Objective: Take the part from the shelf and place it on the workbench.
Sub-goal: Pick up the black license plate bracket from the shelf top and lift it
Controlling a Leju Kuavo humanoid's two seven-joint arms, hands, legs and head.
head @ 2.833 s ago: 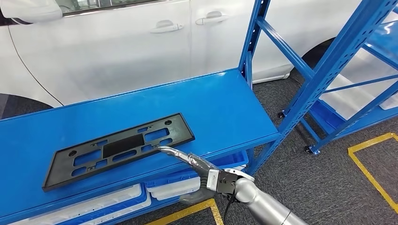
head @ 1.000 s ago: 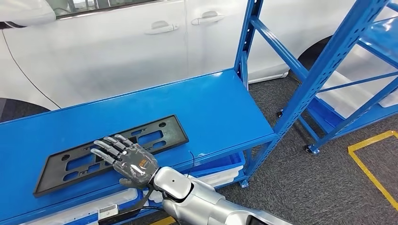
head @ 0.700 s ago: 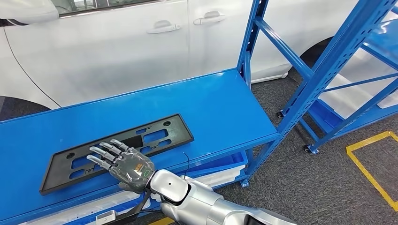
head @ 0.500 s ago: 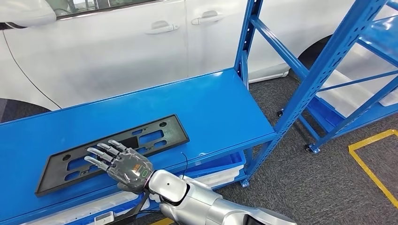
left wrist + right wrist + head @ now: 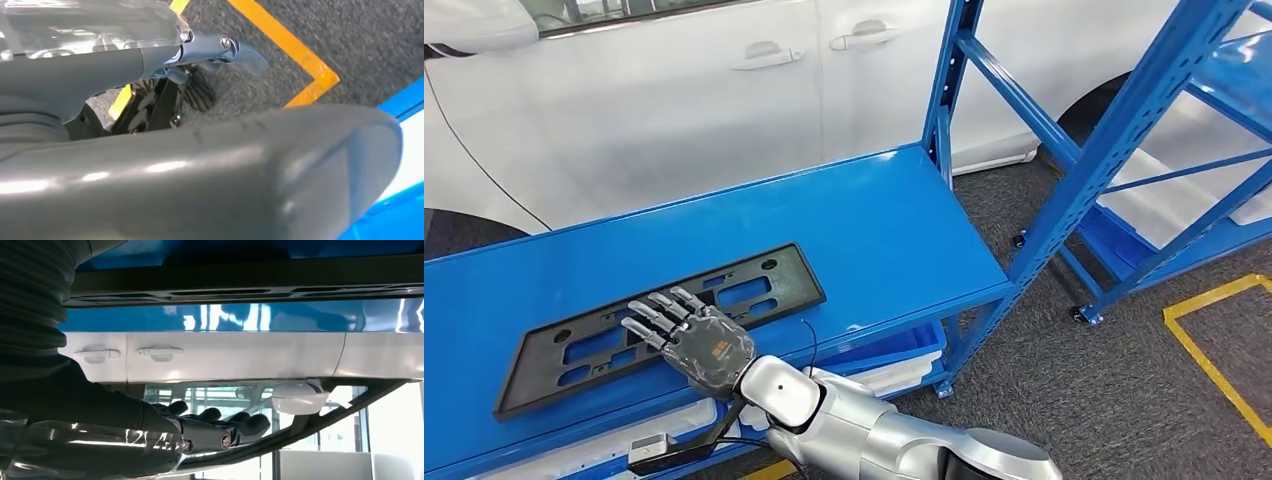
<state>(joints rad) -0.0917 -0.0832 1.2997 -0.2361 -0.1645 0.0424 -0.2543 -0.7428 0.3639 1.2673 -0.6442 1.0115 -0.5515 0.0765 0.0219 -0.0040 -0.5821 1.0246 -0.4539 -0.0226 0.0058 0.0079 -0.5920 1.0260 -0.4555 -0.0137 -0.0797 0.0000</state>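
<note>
The part, a long black plate with cut-outs (image 5: 796,282), lies flat on the blue shelf board (image 5: 874,220), towards its near left. My right hand (image 5: 694,340) hovers over or rests on the plate's middle with its palm down and fingers spread; I cannot tell whether it touches. It grips nothing. In the right wrist view the plate (image 5: 250,277) runs as a dark band beyond the right hand's dark fingers (image 5: 215,427). My left hand (image 5: 200,165) hangs over the grey floor with nothing in it.
A white car (image 5: 674,100) stands right behind the shelf. A blue upright (image 5: 949,90) rises at the board's far right corner, and a second blue rack (image 5: 1184,200) stands to the right. White bins (image 5: 894,375) sit under the board. Yellow tape (image 5: 1214,350) marks the carpet.
2.8 s ago my right hand was at the plate's near edge; it has since turned palm-down above the plate's middle. Over the last second it shifts a few centimetres. The plate stays put.
</note>
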